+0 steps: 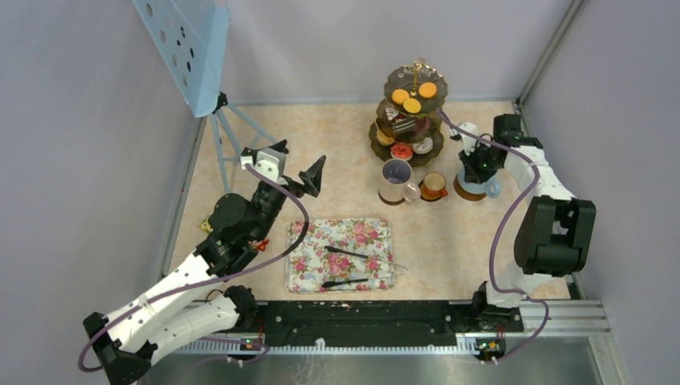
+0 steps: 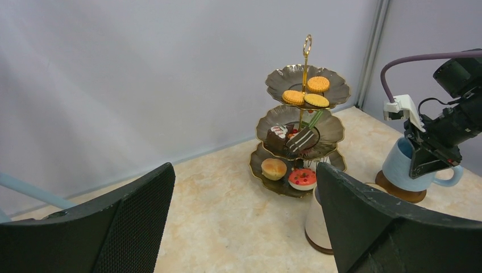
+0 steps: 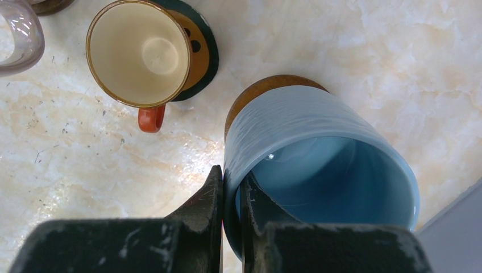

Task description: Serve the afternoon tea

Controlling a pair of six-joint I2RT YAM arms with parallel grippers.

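Note:
The dark three-tier stand [image 1: 410, 120] with a gold handle stands at the back, holding orange rounds [image 2: 307, 96], cake slices [image 2: 301, 139] and small cakes on its tiers. In front of it are a pale-grey cup [image 1: 395, 181] and a small orange-brown cup [image 1: 433, 186] on a dark coaster. My right gripper [image 3: 230, 182] is shut on the rim of the light-blue cup [image 3: 318, 165], one finger outside the wall and one inside; the cup rests on a brown coaster [image 1: 467, 191]. My left gripper [image 1: 309, 178] hangs open over bare table left of the stand, holding nothing.
A floral rectangular tray [image 1: 341, 254] with black tongs [image 1: 353, 269] lies near the front edge between the arms. A blue perforated panel on a tripod [image 1: 188, 48] stands at the back left. Grey walls close in the table on three sides.

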